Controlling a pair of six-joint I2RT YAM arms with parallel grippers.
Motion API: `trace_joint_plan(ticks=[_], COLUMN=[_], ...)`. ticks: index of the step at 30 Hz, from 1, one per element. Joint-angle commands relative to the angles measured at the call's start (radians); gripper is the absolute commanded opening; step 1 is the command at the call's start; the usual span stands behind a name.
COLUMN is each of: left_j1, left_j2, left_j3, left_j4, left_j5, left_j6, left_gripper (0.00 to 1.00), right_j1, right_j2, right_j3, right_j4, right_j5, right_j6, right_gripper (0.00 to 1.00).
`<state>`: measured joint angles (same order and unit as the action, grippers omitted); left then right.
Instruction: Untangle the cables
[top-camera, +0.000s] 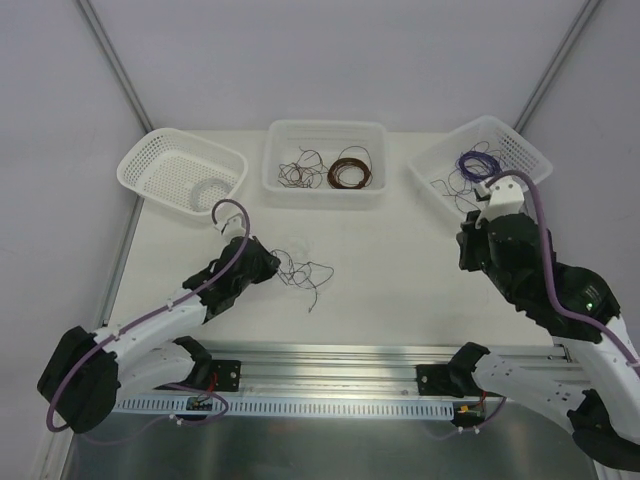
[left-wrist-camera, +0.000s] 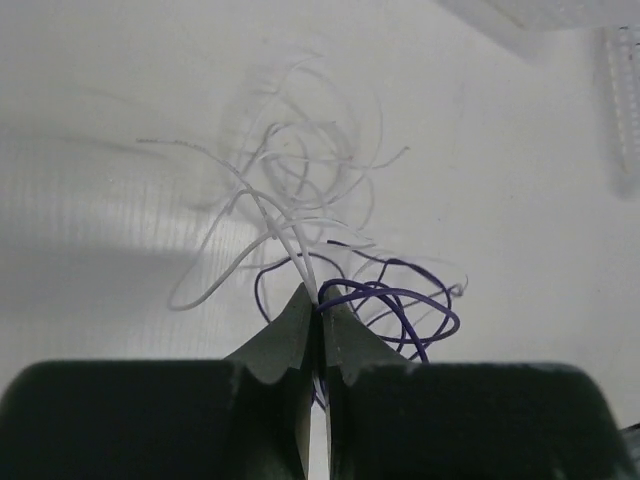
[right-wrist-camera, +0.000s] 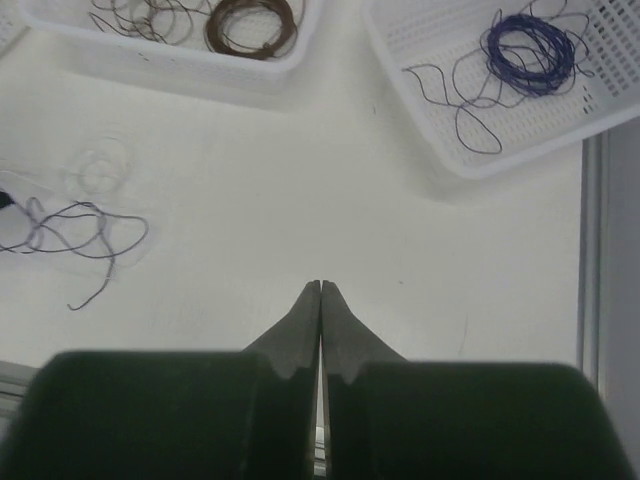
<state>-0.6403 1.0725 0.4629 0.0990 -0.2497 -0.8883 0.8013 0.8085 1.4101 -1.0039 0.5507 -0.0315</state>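
On the table (top-camera: 400, 260), our left arm (top-camera: 170, 310) is the nearer. We have the left gripper (left-wrist-camera: 318, 305) pinched closed on white and purple strands at the near edge of the cables (top-camera: 303, 272), which spread away from its tips toward the table's middle. Our right gripper (right-wrist-camera: 320, 290) is closed on nothing beside the right basket (top-camera: 420, 172), with the cables well off to its left.

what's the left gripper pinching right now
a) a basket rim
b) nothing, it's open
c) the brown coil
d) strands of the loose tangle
D: in the left wrist view the left gripper is shut, with white and purple strands of the cables running into its tips.
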Motion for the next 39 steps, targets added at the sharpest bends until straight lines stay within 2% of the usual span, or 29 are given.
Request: trace_joint_plan(ticks=[1, 2, 3, 6, 7, 9, 11, 15, 18, 25, 32, 39], left_j1=[0.011, 0.010, 0.011, 0.010, 0.010, 0.011, 0.011, 0.011, 0.011, 0.010, 0.011, 0.011], left_j2=[-0.132, -0.147, -0.155, -0.131, -0.123, -0.108, -0.100, -0.123, -0.144, -0.167, -0.192, -0.195], left_j3=[0.033, 0.036, 0.043, 0.071, 0.072, 0.068, 0.059, 0.033, 0.019, 0.008, -0.004, -0.004], left_j4=[-0.088, -0.093, -0.093, -0.093, -0.094, -0.094, -0.093, -0.093, -0.093, -0.131, -0.150, -0.160], left_j5=[-0.062, -0.040, -0.019, 0.103, 0.131, 0.191, 0.223, 0.245, 0.247, 0.244, 0.237, 0.234], left_j6=[0.093, 0.112, 0.144, 0.186, 0.189, 0.186, 0.184, 0.147, 0.129, 0.118, 0.101, 0.097], left_gripper=[0.00, 0.00, 0.00, 0.00, 0.00, 0.00, 0.00, 0.00, 0.00, 0.00, 0.00, 0.00], right_j1=[-0.056, -0.066, -0.077, -0.079, -0.077, -0.077, -0.077, -0.076, -0.073, -0.067, -0.021, 0.010], right_j2=[0.029, 0.032, 0.034, 0.058, 0.069, 0.103, 0.141, 0.256, 0.331, 0.590, 0.770, 0.882], right_j3=[-0.085, -0.108, -0.132, -0.232, -0.285, -0.345, -0.437, -0.551, -0.631, -0.652, -0.608, -0.566], right_j4=[0.014, 0.068, 0.100, 0.243, 0.282, 0.417, 0.566, 0.770, 0.918, 1.146, 1.242, 1.300], right_j5=[-0.032, -0.094, -0.226, -0.438, -0.477, -0.622, -0.682, -0.822, -0.856, -0.933, -0.999, -1.016], right_j6=[0.013, 0.010, -0.001, 0.016, 0.054, 0.082, 0.119, 0.159, 0.171, 0.163, 0.151, 0.154], right_gripper=[0.01, 0.01, 0.01, 0.02, 0.06, 0.21, 0.36, 0.43, 0.43, 0.43, 0.44, 0.45])
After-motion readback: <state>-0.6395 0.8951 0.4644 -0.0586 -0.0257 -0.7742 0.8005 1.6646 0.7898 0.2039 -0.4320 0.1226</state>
